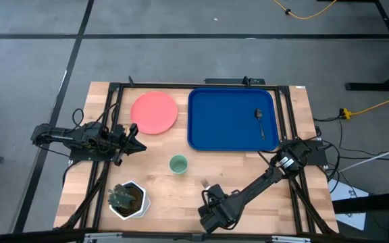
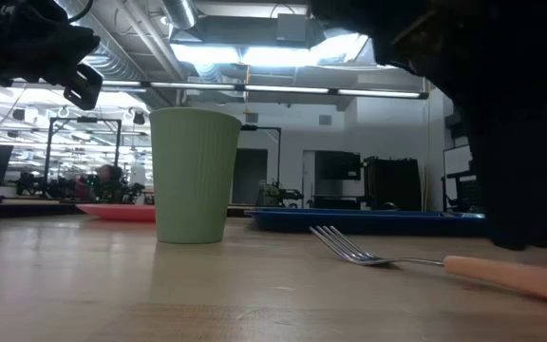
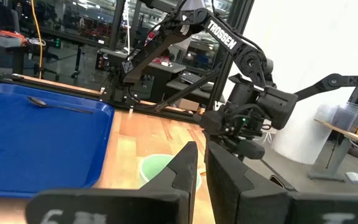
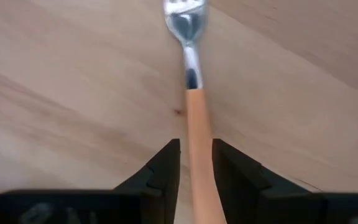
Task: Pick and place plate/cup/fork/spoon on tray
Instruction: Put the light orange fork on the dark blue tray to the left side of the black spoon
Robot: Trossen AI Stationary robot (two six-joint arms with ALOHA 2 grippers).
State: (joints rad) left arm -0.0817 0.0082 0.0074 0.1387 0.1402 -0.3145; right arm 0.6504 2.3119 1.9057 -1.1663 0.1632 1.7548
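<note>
Down low at the bottom centre of the overhead frame, the right gripper (image 1: 211, 196) sat over the fork (image 1: 204, 183), and the wrist shot told the story: the tan handle ran straight between the two dark fingers (image 4: 164, 167), which stood part open on either side of it, not gripping the fork (image 4: 194, 118) while it lay flat on the wooden table (image 1: 248, 175). From table height the silver tines of the fork (image 2: 349, 249) pointed left, handle trailing to the right edge under the dark bulk of the arm.

Meanwhile, the left gripper (image 1: 138, 146) hung at centre-left of the overhead frame, just below the plate (image 1: 154, 112); its own wrist view showed the fingers (image 3: 188, 165) drawn nearly together, nothing between them.

The cup (image 1: 178, 164) stood upright in the middle of the table, between the two grippers, apart from both. The tray (image 1: 215, 135) filled the upper centre-right, just beside the plate, and the spoon (image 1: 260, 121) lay inside it near the right rim. A white pot with a plant (image 1: 127, 198) sat at lower left.
</note>
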